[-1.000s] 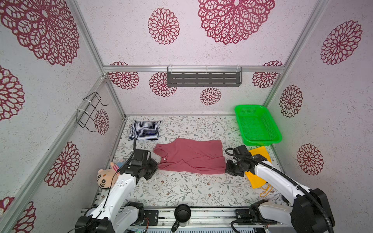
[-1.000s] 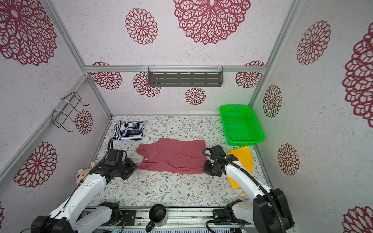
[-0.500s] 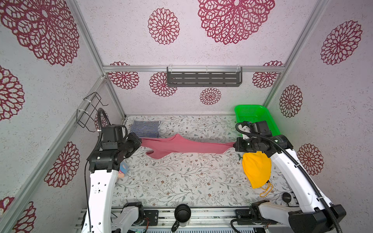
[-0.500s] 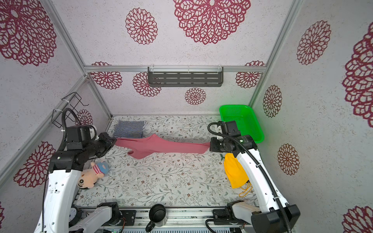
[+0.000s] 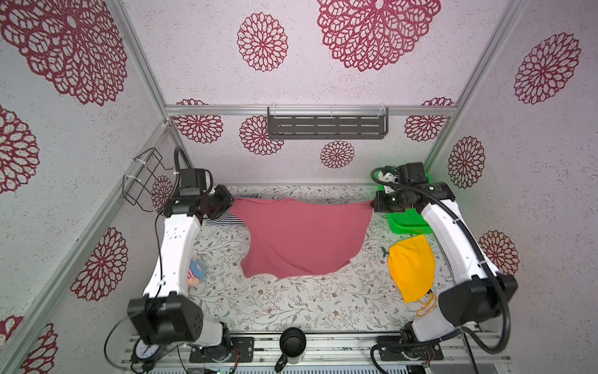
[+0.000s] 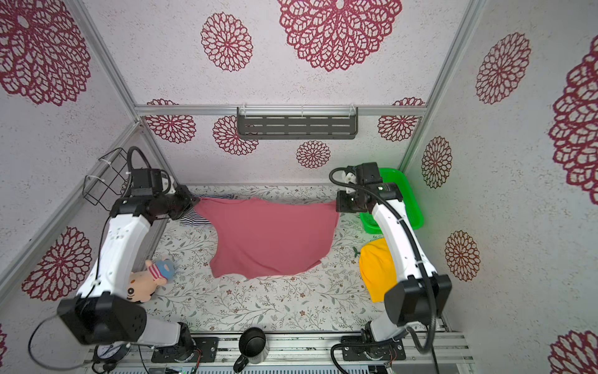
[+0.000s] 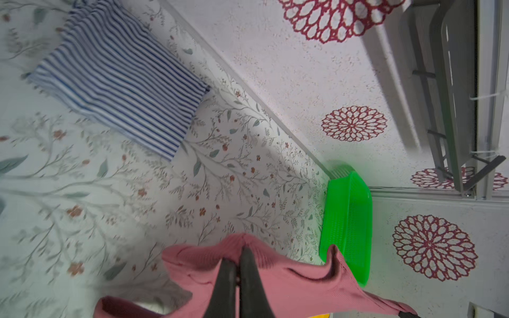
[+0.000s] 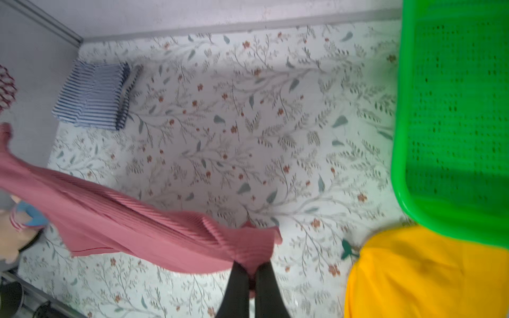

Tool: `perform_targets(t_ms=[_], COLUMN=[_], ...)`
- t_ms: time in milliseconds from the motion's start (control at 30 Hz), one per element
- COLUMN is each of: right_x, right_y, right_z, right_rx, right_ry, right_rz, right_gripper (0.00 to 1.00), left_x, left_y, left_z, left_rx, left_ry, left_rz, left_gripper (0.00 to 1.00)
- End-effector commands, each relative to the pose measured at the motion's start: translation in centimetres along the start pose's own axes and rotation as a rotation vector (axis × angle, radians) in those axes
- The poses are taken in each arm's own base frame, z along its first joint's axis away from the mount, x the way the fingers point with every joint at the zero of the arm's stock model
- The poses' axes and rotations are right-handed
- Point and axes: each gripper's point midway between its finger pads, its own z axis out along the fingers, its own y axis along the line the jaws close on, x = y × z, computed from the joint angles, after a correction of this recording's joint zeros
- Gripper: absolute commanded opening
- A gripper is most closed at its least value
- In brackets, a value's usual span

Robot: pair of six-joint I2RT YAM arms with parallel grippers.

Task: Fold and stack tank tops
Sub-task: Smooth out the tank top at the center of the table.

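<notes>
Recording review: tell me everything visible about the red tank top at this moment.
The red tank top is a plain dusty-red garment of soft, finely ribbed knit. It is unfolded and held up above the table by two corners: the left gripper is shut on one, the right gripper on the other. Its upper edge runs nearly taut between them, and the rest hangs as a loose sheet with an uneven lower edge. Whether that edge touches the table cannot be told.

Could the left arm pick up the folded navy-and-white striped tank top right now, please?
Probably not yet: the left gripper is shut on the plain dusty red tank top, held aloft. The folded navy-and-white striped tank top lies nearby, uncovered.
</notes>
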Motion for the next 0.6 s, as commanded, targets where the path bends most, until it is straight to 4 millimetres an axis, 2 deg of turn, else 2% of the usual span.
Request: perform_targets(t_ms=[0, 67, 133, 200, 233, 300, 400, 500, 567], right_x=[-8.3, -11.6, -13.5, -13.8, -13.2, -11.2, -6.3, 0.2, 5.4], right_y=[1.2, 2.3, 3.2, 3.5, 3.4, 3.0, 1.7, 0.3, -0.6], right_z=[-3.0, -4.6, -6.4, -7.7, -7.9, -7.1, -4.5, -1.8, 0.6], right_rx=[-0.053, -0.085, -0.114, -0.13, -0.134, -0.133, -0.128, -0.135, -0.143], right_ry=[-0.222, -0.296, -0.349, -0.369, -0.355, -0.307, -0.24, -0.169, -0.083], right_rz=[-0.075, -0.096, -0.107, -0.105, -0.1, -0.086, -0.045, 0.022, 0.082], right_gripper=[0.0, 0.0, 0.0, 0.0, 0.0, 0.0, 0.0, 0.0, 0.0], left_x=[-6.3, -8.0, -8.9, -8.8, -8.2, -6.4, -1.9, 3.6, 7.3], left_y=[-6.5, -9.1, -10.9, -11.6, -11.5, -10.5, -7.4, -2.0, 1.7], left_z=[-1.0, -1.5, -2.4, -3.2, -3.4, -2.9, -1.4, 0.6, 2.0], left_rx=[0.165, 0.201, 0.233, 0.243, 0.245, 0.239, 0.217, 0.164, 0.131], left_ry=[-0.175, -0.223, -0.249, -0.258, -0.253, -0.237, -0.187, -0.134, -0.094], left_rz=[0.125, 0.169, 0.189, 0.202, 0.206, 0.204, 0.183, 0.137, 0.104], left_gripper=[0.0, 0.0, 0.0, 0.0, 0.0, 0.0, 0.0, 0.0, 0.0])
